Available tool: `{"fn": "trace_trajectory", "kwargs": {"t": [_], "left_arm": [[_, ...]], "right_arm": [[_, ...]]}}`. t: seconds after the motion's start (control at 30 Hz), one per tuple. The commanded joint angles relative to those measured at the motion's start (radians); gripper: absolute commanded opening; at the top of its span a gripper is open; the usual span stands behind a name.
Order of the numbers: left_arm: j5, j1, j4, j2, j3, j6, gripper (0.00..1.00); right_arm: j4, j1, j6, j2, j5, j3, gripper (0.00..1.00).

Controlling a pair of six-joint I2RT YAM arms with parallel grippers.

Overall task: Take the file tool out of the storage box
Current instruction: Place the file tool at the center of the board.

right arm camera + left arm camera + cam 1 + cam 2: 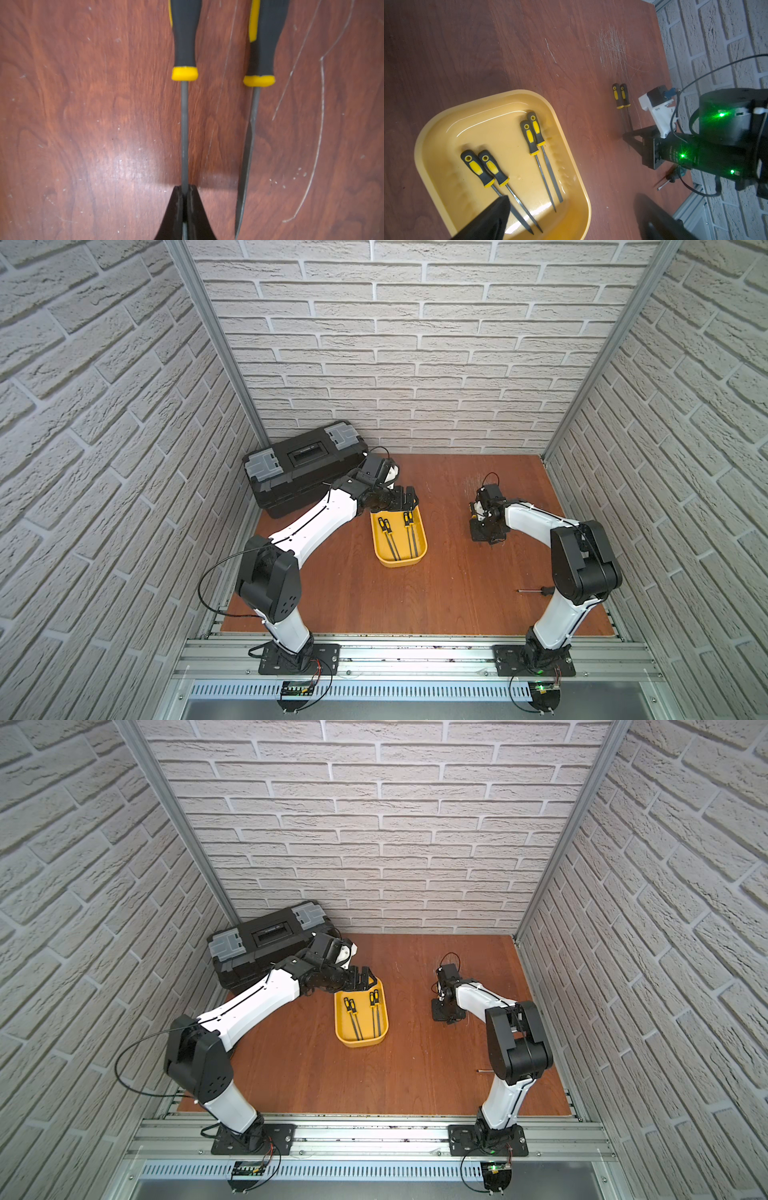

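Our right gripper pinches one file tool by its rod, out on the table, well apart from the storage box. Left wrist: we see four files left inside it. Top: our left gripper hangs open above its far end.

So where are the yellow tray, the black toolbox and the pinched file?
yellow tray (401, 563), in a top view, front rim.
black toolbox (305, 455), in a top view, lid handle.
pinched file (184, 135), right wrist view, metal shaft.
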Motion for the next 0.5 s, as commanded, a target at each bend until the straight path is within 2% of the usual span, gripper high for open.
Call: {"fn": "trace_trajectory", "kwargs": {"t": [0.0, 0.33, 0.47], "left_arm": [[0.007, -0.009, 0.020, 0.013, 0.004, 0.012, 0.98], [0.005, -0.012, 0.020, 0.011, 0.002, 0.011, 0.98], [0.005, -0.011, 0.018, 0.014, 0.002, 0.002, 0.99]], "right_arm": [[0.014, -0.007, -0.001, 0.005, 0.012, -0.013, 0.03], [0.002, -0.007, 0.005, 0.011, 0.018, -0.013, 0.04], [0.003, -0.006, 0.007, 0.010, 0.015, -0.016, 0.10]]}}
